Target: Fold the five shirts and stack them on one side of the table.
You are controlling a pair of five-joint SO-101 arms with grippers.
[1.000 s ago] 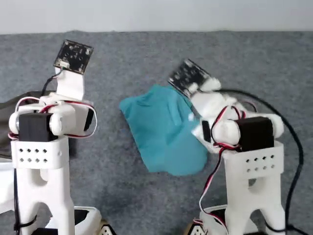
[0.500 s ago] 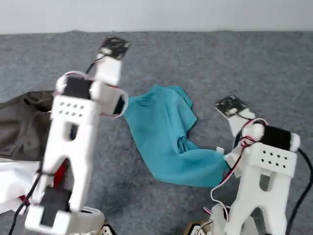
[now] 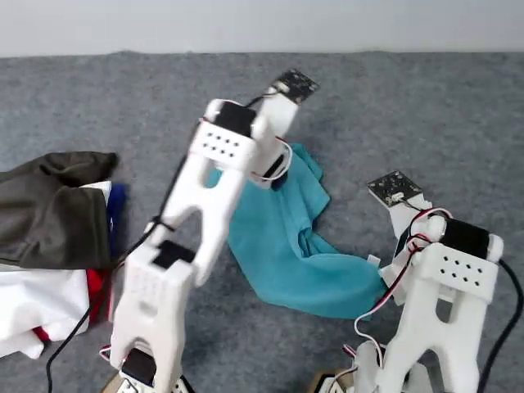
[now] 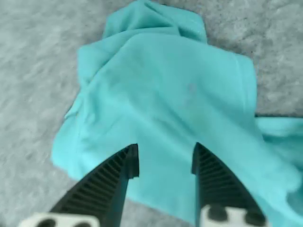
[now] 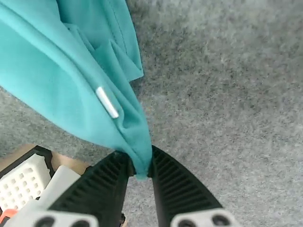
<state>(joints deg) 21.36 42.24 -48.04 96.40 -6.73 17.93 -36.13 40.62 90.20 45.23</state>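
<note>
A teal shirt lies crumpled in the middle of the grey carpet, seen close up in the left wrist view and right wrist view. My left gripper hovers open just above the shirt's far part, its fingers apart over the cloth; in the high view that arm stretches out over the shirt. My right gripper is shut on the shirt's near right corner, close to the arm's base. A pile of other shirts lies at the left edge.
In the pile a dark olive shirt lies on top of white, red and blue cloth. Bare grey carpet stretches across the far and right side. The arm bases stand at the near edge.
The left arm has swung from the left side out over the teal shirt. The right arm has pulled the shirt's corner toward its base, stretching the cloth to the near right.
</note>
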